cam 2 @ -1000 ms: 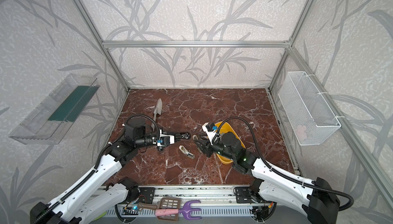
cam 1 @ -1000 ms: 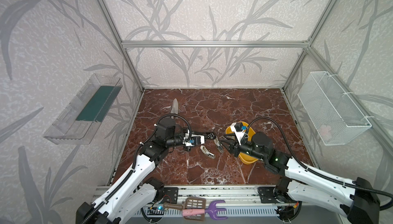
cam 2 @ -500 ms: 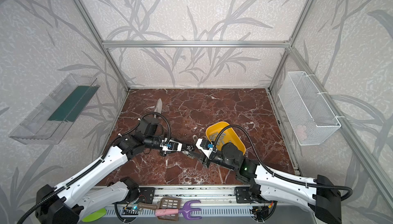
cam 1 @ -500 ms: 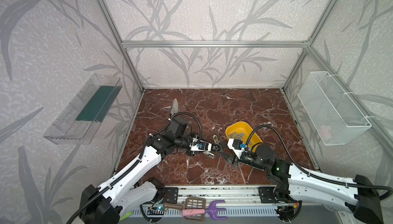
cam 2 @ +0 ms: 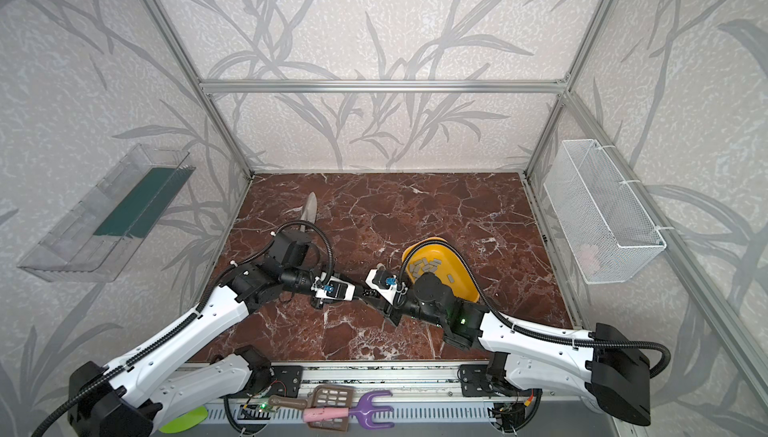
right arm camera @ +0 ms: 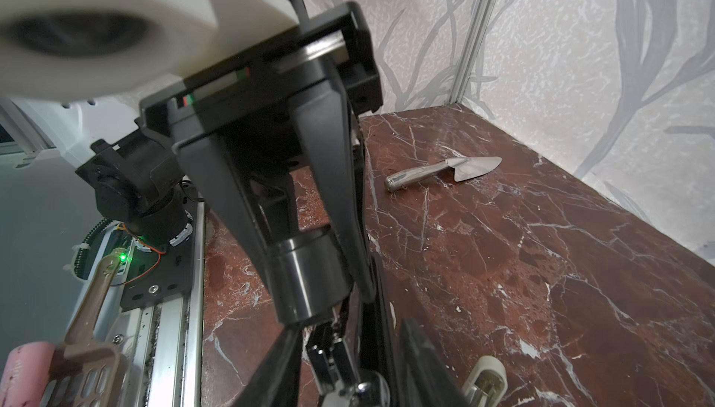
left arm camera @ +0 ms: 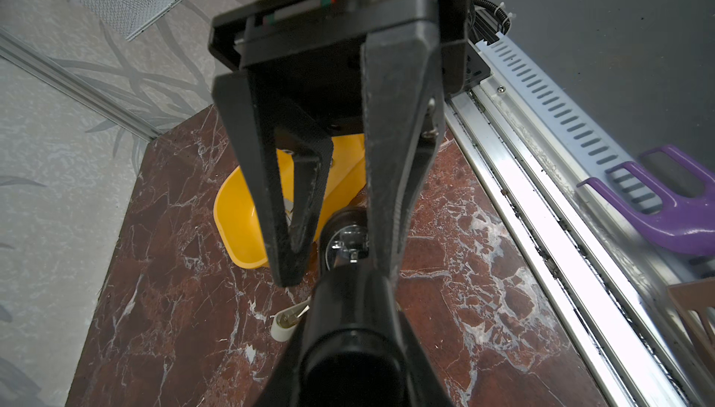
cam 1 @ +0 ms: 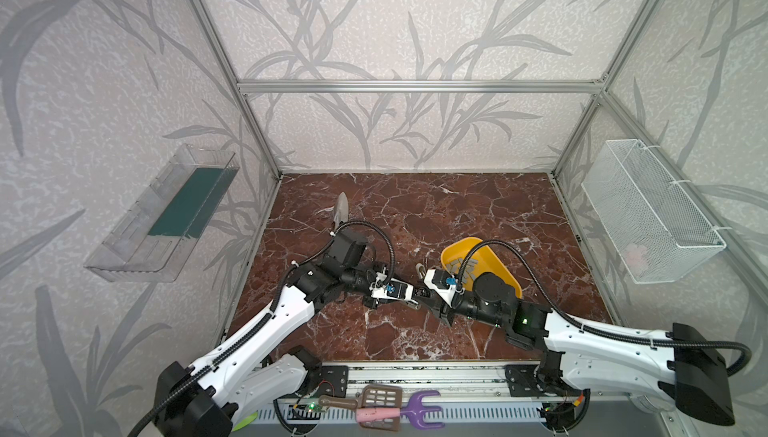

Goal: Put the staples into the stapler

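The black stapler (left arm camera: 348,347) hangs above the table between my two grippers, which meet tip to tip in both top views. My left gripper (cam 1: 415,292) is shut on its rounded black end (right arm camera: 309,281). My right gripper (cam 1: 429,295) is open around the other end, where the silvery inner rail (right arm camera: 332,358) shows between its fingers (right arm camera: 421,366). The staples (cam 2: 428,266), several small grey strips, lie in the yellow tray (cam 1: 498,266) just behind the right wrist. None of them is in either gripper.
A cream-white block (left arm camera: 284,325) lies on the table under the stapler, and another (cam 1: 419,268) lies beside the tray. A metal trowel (cam 1: 341,210) rests at the back left. Plastic garden tools (cam 1: 395,410) lie on the front rail. A wire basket (cam 1: 648,214) hangs on the right wall.
Both arms have come toward the front of the table with the stapler, and the grippers now stand closer together. The right arm has moved off the yellow tray, so more of the tray shows.
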